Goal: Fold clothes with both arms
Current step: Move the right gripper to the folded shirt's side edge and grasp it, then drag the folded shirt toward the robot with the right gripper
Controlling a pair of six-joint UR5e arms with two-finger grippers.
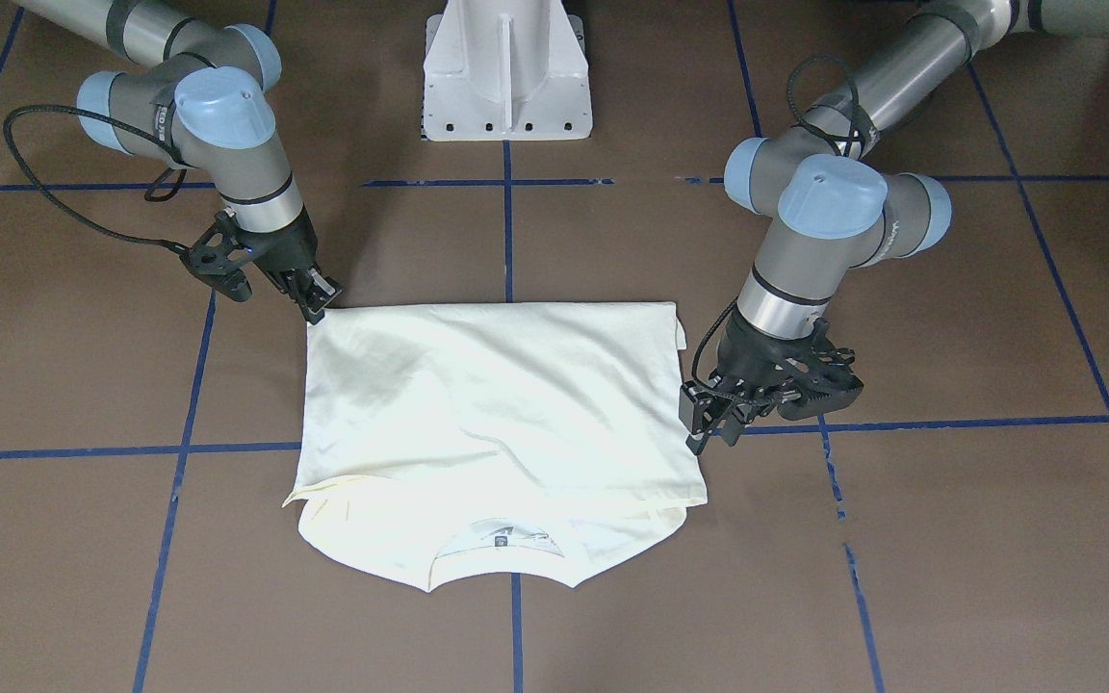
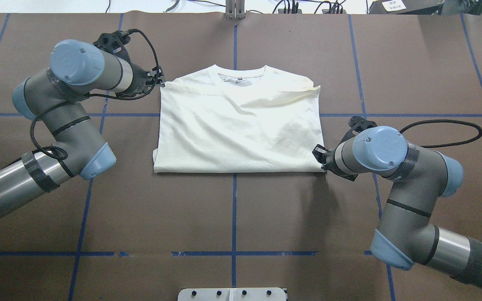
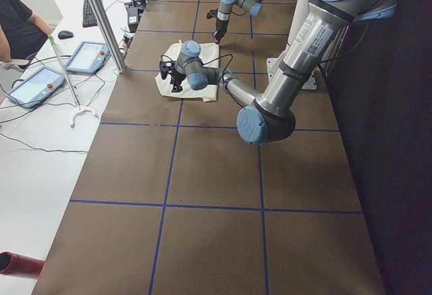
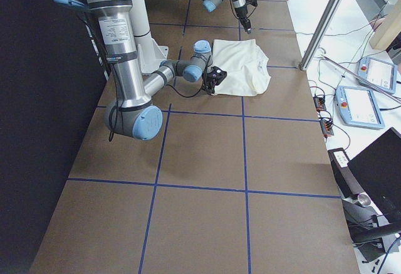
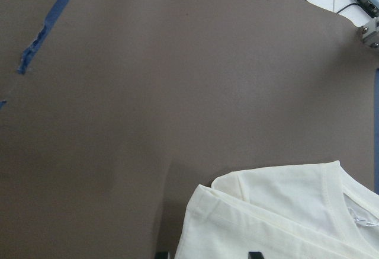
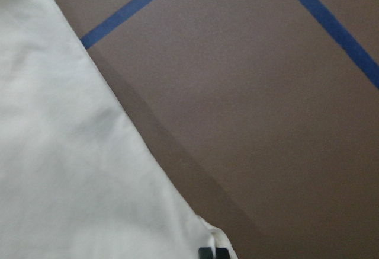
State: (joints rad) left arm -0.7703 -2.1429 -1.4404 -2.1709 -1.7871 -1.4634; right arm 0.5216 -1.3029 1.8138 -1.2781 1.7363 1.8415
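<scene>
Right gripper [image 1: 321,306] pinches the T-shirt [image 1: 487,404] corner; left gripper [image 1: 706,428] straddles its edge, spread.

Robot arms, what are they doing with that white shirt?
They are folding it. The cream T-shirt lies on the brown table, folded into a rough rectangle with its plain side up and its collar on the side away from the robot. The right arm's fingers seem to pinch the corner nearest the robot. The left arm's fingers are spread apart at the far corner, by the shoulder.
</scene>
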